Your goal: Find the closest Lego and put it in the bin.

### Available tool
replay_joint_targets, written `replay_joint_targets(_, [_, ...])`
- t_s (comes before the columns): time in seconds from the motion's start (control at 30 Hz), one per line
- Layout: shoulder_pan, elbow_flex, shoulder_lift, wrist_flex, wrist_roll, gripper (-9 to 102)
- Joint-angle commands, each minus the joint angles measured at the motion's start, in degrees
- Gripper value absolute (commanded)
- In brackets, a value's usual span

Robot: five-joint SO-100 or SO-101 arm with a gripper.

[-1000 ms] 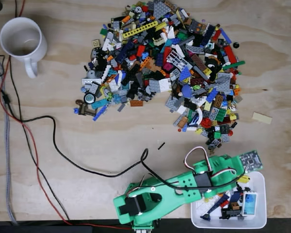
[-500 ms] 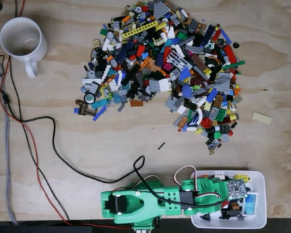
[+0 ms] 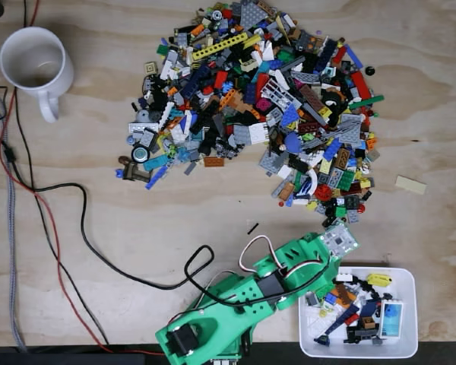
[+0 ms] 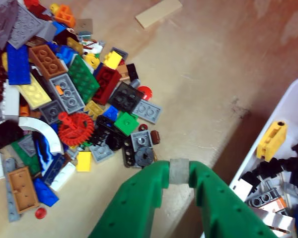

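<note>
One small grey Lego [image 4: 179, 171] pinched between my green claw [image 4: 179, 174] tips, claw above tabletop beside bin [image 3: 407, 349] near front right corner, Lego pile [image 3: 266, 106] toward far edge.

gripper [image 4: 179, 171]: green, holds grey piece [image 4: 179, 172]
bin [image 3: 407, 283]: white
mug [image 3: 35, 65]: white
Lego pile [image 3: 262, 106]: multicolour, above bin

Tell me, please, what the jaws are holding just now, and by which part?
A small grey piece, pinched by its two ends at the very tips of the gripper.
</note>
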Motion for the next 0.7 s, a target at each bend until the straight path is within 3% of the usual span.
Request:
replay_joint_targets(0.0, [-25.2,1.8,6.7,5.5,2.7,0])
replay_joint_targets(0.33, [-56.5,19.2,30.1,13.2,8.2,0])
replay_joint_targets(0.67, [-64.5,31.6,36.7,14.6,10.6,0])
